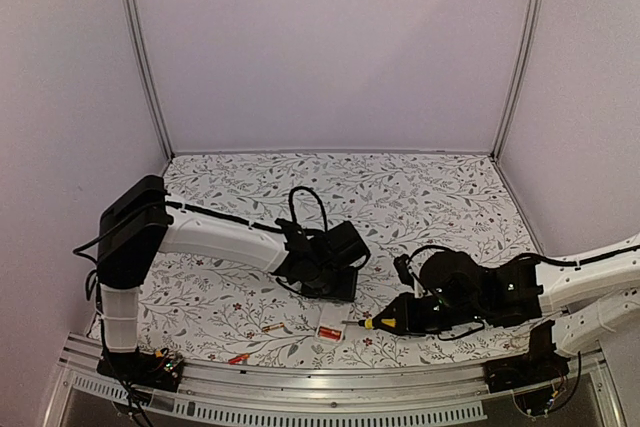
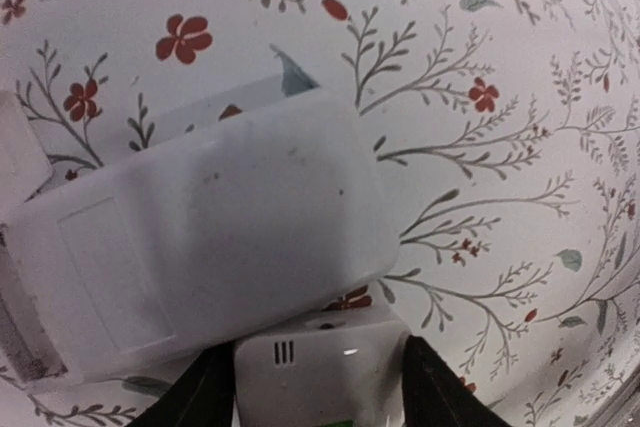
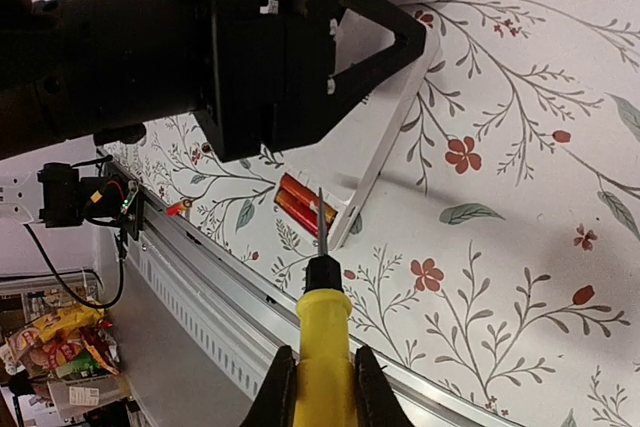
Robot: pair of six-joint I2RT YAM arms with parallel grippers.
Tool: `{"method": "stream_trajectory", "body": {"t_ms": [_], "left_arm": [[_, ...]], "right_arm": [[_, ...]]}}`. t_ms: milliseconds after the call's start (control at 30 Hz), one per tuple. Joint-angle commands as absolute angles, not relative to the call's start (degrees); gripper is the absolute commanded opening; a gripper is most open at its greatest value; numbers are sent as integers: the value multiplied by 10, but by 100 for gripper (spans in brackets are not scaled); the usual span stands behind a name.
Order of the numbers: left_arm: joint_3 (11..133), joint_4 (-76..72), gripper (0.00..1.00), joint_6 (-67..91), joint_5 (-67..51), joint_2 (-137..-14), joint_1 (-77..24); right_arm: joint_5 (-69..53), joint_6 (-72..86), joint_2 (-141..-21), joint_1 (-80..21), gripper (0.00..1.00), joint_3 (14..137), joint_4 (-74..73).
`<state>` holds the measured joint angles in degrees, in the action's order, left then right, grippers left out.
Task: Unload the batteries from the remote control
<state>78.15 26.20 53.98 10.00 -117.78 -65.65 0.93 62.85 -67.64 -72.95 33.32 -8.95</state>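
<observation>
So the left gripper (image 2: 318,392) is at the white remote (image 3: 385,157) by the near edge of the desk (image 1: 420,197). The right gripper (image 3: 322,379) pinches the yellow screwdriver (image 3: 322,322), its tip just beside the batteries (image 3: 303,209) in the remote's end.

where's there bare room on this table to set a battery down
Bare: the far table up to the back wall, and the near-left patch between the left arm and the loose battery. Crowded: near centre, where the remote and screwdriver meet.
</observation>
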Motion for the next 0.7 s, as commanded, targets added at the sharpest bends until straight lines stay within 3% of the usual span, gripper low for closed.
{"method": "stream_trajectory", "body": {"t_ms": [0,300,667], "left_arm": [[743,291,45,575,134,-1212,-652],[729,278,45,600,152,-1202,-652],[705,256,83,556,124,-1136,-667]], "right_arm": [[16,653,-700,-735,0,367,-113],[34,674,-742,-747,0,432,-204],[99,701,-722,-748,0,453,-269]]}}
